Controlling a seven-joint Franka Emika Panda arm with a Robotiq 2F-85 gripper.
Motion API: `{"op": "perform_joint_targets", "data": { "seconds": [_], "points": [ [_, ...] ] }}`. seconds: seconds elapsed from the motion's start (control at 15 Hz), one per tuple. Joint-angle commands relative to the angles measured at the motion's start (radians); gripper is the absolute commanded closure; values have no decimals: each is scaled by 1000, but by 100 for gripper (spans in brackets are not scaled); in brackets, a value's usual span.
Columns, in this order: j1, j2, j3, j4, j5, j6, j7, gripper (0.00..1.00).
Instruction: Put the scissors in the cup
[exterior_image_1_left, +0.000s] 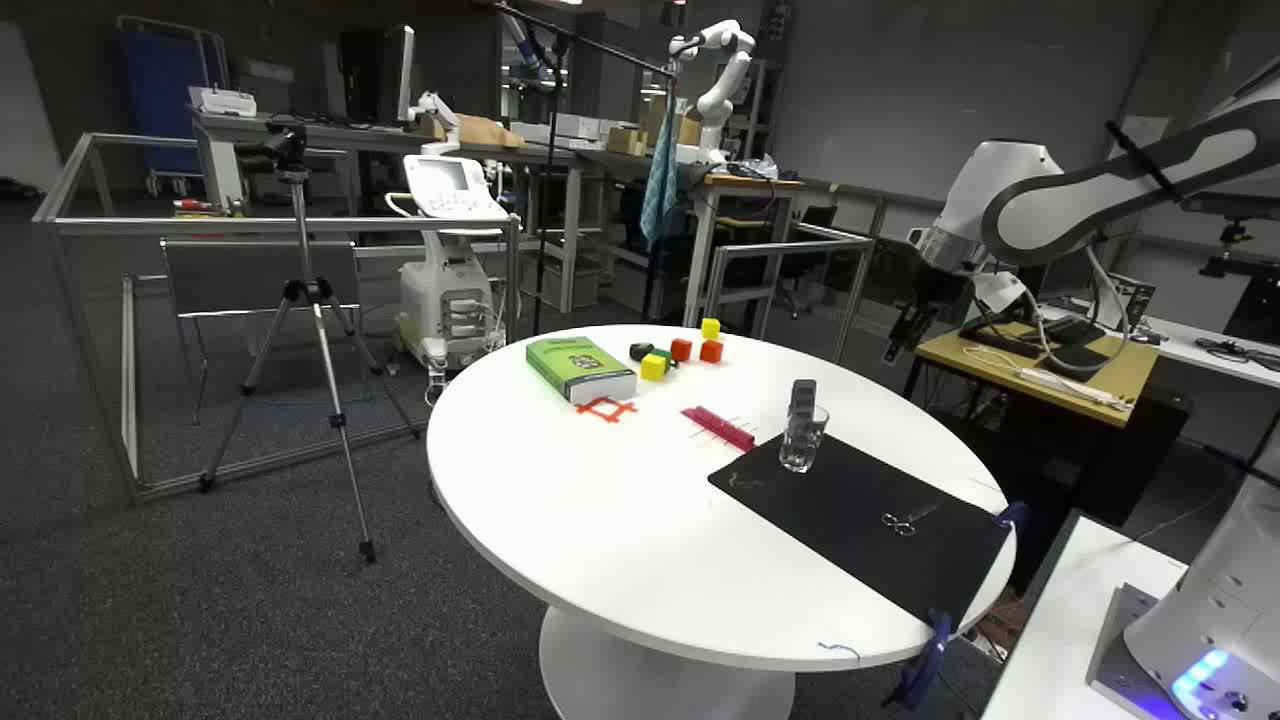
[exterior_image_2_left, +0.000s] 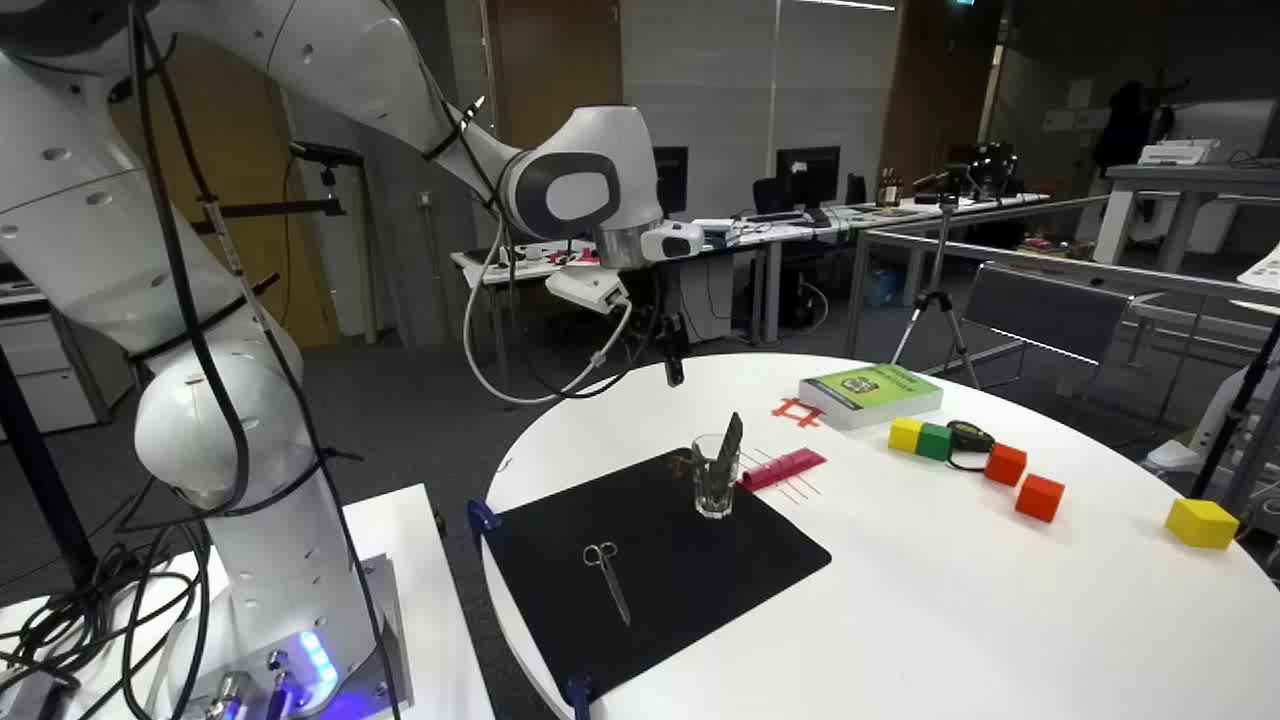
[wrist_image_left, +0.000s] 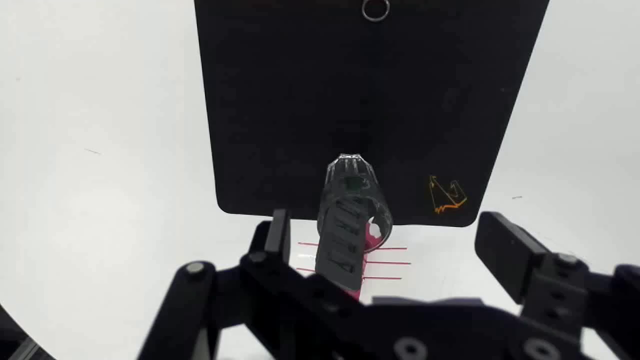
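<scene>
The scissors (exterior_image_2_left: 609, 580) lie flat on a black mat (exterior_image_2_left: 680, 590), silver with two ring handles. In the wrist view just one handle ring of the scissors (wrist_image_left: 375, 19) shows at the top edge; the rest is out of frame. The cup (exterior_image_2_left: 712, 495) is a clear glass tumbler, upright near one edge of the mat. A dark grey bar with raised marks (exterior_image_2_left: 731, 445) leans inside it and sticks out over the rim. My gripper (wrist_image_left: 391, 242) hangs raised, apart from cup and scissors, its fingers spread wide with nothing held. The cup (wrist_image_left: 350, 175) appears below, in the gap between them.
Beside the cup lies a pink piece with thin red rods (exterior_image_2_left: 785, 468). Farther off are a green book (exterior_image_2_left: 870, 390), an orange frame (exterior_image_2_left: 797, 412), a tape measure (exterior_image_2_left: 968, 437) and several coloured blocks (exterior_image_2_left: 1040, 497). Blue clamps (exterior_image_2_left: 484, 517) pinch the mat at the table edge.
</scene>
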Motion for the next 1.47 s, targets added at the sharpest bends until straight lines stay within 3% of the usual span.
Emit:
{"op": "perform_joint_targets", "data": {
  "seconds": [0.0,0.33,0.8,1.07,1.4],
  "points": [
    [-1,0,2,1,1,-2,0,0],
    [-2,0,2,1,1,-2,0,0],
    [-13,-20,-18,-129,-193,198,-225,0],
    [17,-4,-68,-212,-224,287,-425,0],
    [60,46,-135,-230,-191,283,-736,0]
  ]
}}
